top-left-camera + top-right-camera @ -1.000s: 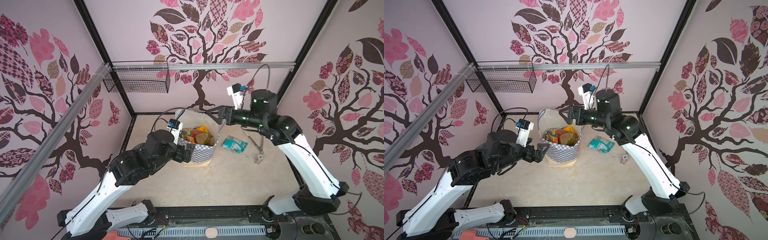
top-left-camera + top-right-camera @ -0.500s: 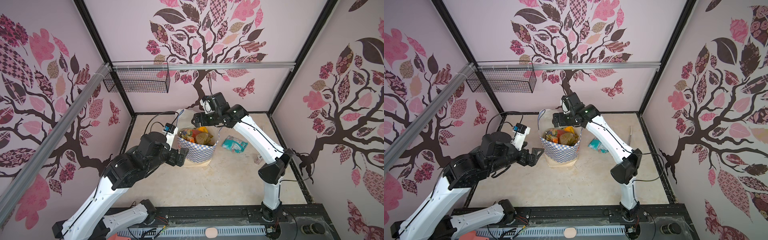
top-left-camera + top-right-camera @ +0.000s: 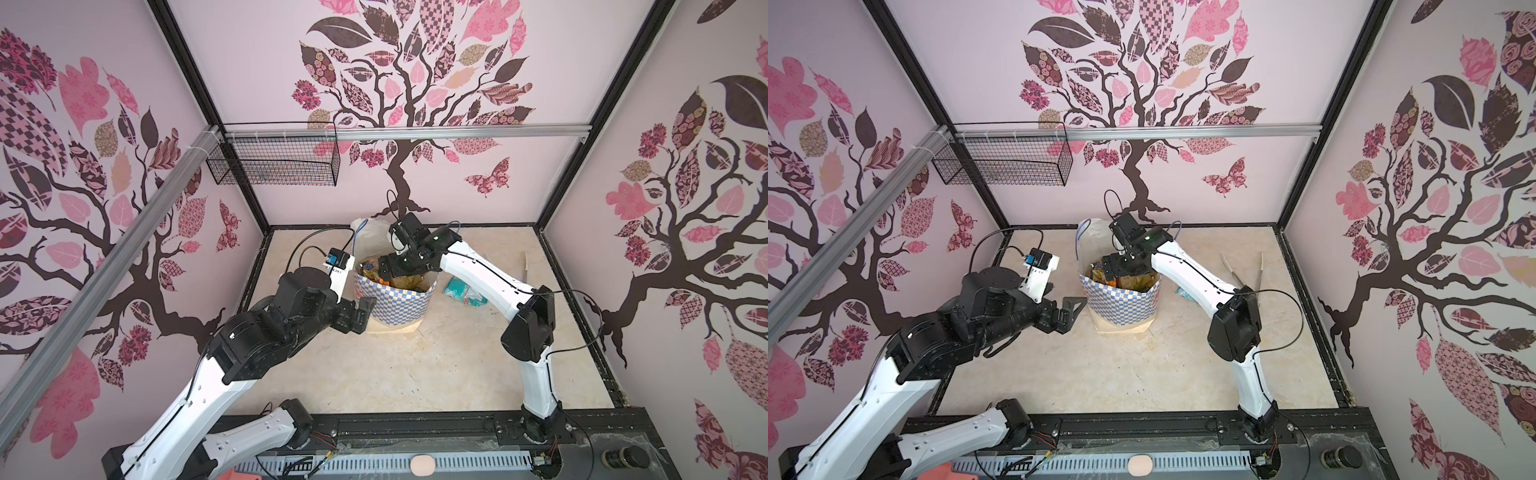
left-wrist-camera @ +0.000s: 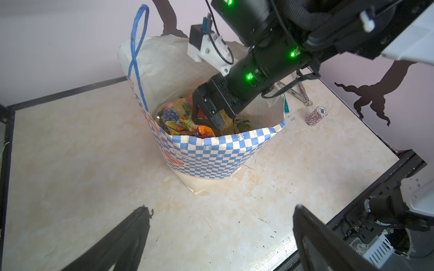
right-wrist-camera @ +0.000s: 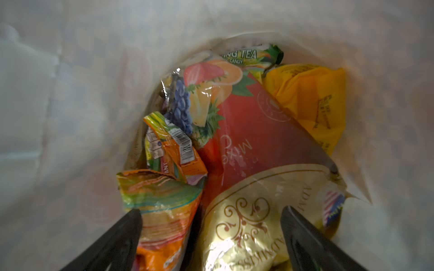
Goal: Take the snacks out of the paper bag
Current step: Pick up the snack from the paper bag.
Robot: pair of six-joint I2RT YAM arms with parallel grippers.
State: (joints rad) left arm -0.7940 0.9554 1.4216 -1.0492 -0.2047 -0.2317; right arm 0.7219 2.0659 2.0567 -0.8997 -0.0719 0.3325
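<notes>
The right hand (image 4: 206,119) has dropped within the last second from well above the paper bag (image 4: 211,152) into its mouth. Its jaws are spread wide and grip nothing, so the next pick looks about to begin rather than done. Directly beneath it lie the snacks (image 5: 234,152). A gold pack (image 5: 246,223) sits between its fingers (image 5: 122,234), with a crumpled orange packet (image 5: 159,201) under one fingertip. The gold pack's red, fruit-printed end (image 5: 253,131) lies beyond them and a yellow packet (image 5: 310,98) farther in against the white wall. All are shiny, crinkly and loosely piled, so they will likely slip unless pinched at an edge. The bag stands upright around the hand, its blue cord handle (image 4: 138,47) rising behind. A teal packet (image 3: 463,291) already lies on the tabletop (image 3: 374,374) outside the bag, near the right arm. The left hand (image 3: 361,311) waits just beside the bag's checked wall, hardly moved, equally wide open and empty.
</notes>
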